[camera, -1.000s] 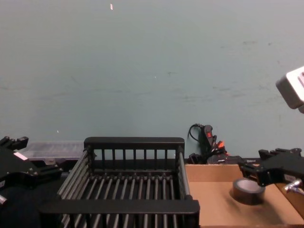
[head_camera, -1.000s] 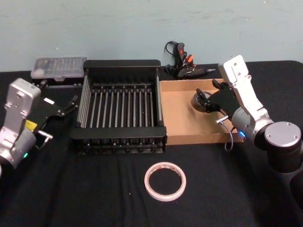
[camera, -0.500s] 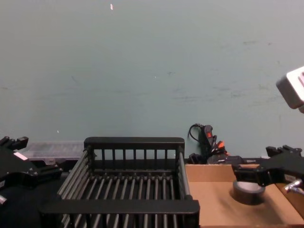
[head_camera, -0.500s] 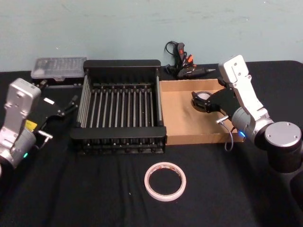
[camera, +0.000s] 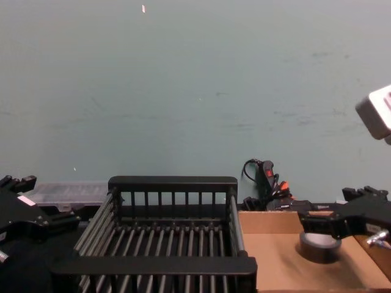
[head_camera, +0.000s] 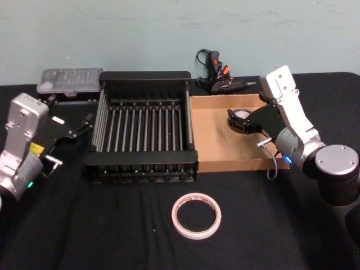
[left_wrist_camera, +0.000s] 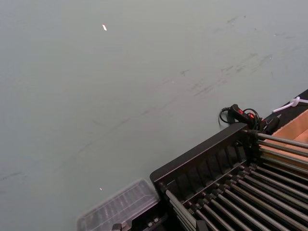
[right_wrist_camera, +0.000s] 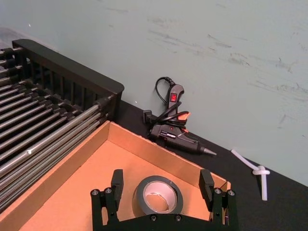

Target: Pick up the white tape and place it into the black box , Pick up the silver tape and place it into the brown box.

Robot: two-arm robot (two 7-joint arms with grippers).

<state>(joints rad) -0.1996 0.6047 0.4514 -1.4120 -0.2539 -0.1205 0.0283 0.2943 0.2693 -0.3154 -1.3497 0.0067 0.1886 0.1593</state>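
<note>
One roll, the silver tape (right_wrist_camera: 158, 196), lies flat inside the brown box (head_camera: 211, 140); right gripper (right_wrist_camera: 160, 195) jaws spread astride it should lift straight up without snagging.

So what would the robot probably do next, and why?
Probably lift the right gripper up and away. Its fingers stand open on either side of the silver tape, which already lies flat on the floor of the brown box. The white tape still waits on the table in front of the black box.

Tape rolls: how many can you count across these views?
2: the silver tape lies in the brown box; the white tape lies on the table before the black box.
</note>
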